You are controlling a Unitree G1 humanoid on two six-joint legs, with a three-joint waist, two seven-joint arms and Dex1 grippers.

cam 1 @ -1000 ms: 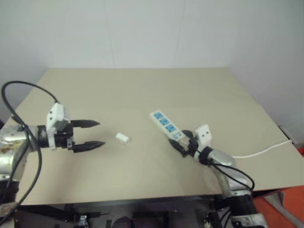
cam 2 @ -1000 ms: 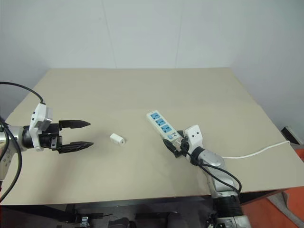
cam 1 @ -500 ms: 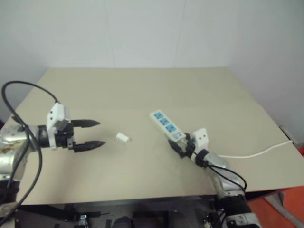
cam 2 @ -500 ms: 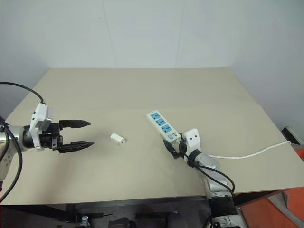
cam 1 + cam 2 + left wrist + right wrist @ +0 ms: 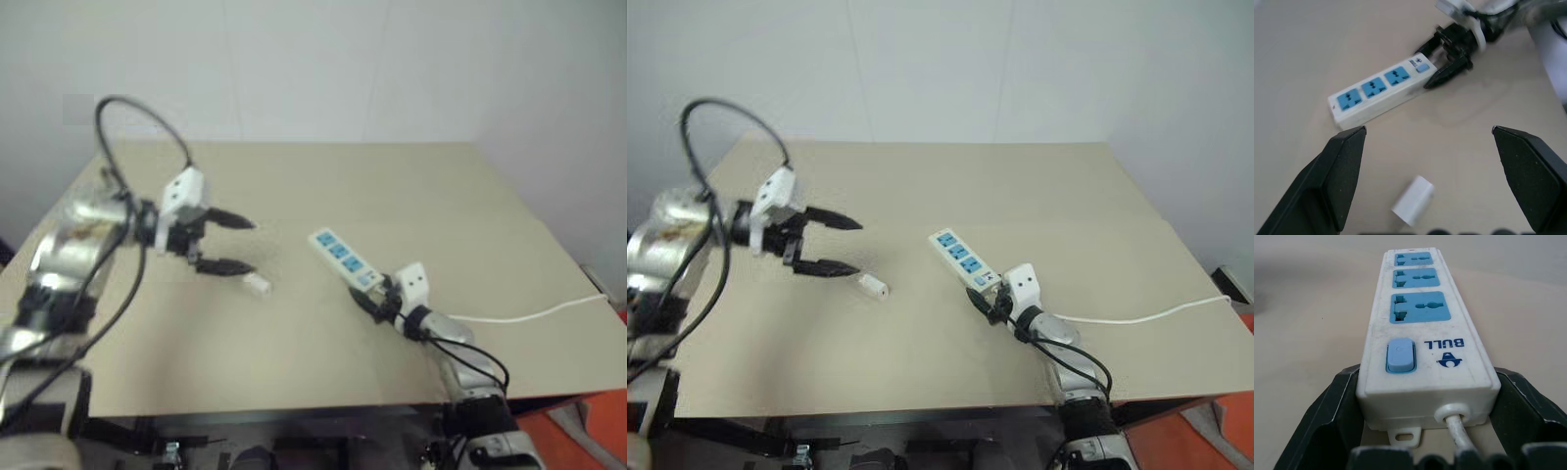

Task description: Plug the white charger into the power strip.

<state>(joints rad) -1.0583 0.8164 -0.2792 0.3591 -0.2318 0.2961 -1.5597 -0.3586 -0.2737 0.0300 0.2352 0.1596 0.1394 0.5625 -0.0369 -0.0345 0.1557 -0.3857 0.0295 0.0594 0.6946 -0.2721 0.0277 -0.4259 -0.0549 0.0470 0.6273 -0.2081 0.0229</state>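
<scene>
Left end effector (image 5: pixel 233 245) has swung up and in from the counter's left edge; it now hangs well above the counter, short of the white charger (image 5: pixel 257 284), jaws wide and empty, pointing more level than down. The charger lies on its side on the counter (image 5: pixel 323 186), well apart from the power strip (image 5: pixel 345 258). Right end effector (image 5: pixel 1425 450) has stayed put; its fingers (image 5: pixel 1327 406) bracket the strip's cord end, touching or nearly so, so the strip looks braced. Judgement: pick-up of the charger comes next; nothing plugged in yet.
</scene>
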